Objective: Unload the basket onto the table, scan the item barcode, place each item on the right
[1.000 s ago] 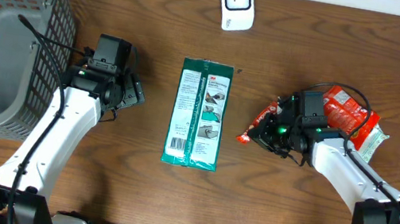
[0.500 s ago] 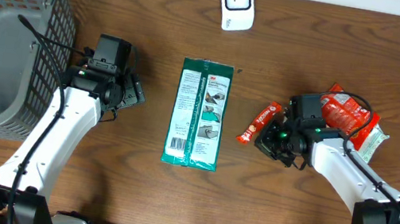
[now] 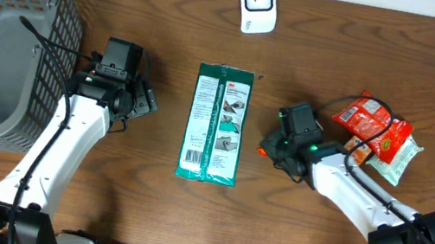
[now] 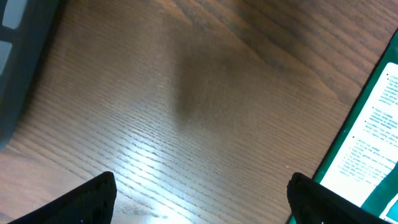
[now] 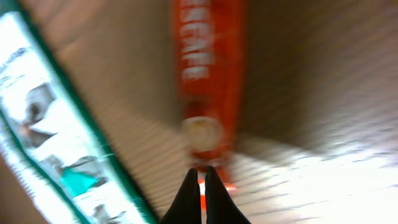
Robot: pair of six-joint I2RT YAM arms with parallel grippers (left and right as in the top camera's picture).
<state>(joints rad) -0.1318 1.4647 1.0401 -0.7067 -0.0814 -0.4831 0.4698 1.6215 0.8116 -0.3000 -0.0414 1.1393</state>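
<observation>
Reaching across a wooden table (image 3: 143,207), the right gripper (image 5: 200,185) holds its two fingertips pressed tightly together at the near end of a red stick sachet (image 5: 208,74). The right wrist camera shows this sachet lying lengthwise ahead of the fingers, its white lettering blurred. That view does not settle whether the tips pinch the wrapper or merely meet its edge. From overhead, the arm covers nearly all of the sachet, and only a red sliver peeks out beside the gripper.

The overhead camera alone takes in the wider layout. A white scanner (image 3: 256,4) stands at the far edge of the table, well apart from the sachet. A long green packet (image 3: 217,124) lies flat in the middle, between the two arms and just beside the sachet. A cluster of snack packets (image 3: 378,132) sits to the right, and a grey mesh basket (image 3: 3,36) fills the left corner.

The left gripper (image 4: 199,200) hangs over bare wood between the basket and the green packet. Its wrist camera shows dark fingers (image 4: 93,198) spread wide apart with nothing between them, and the packet's printed edge at the frame's right.
</observation>
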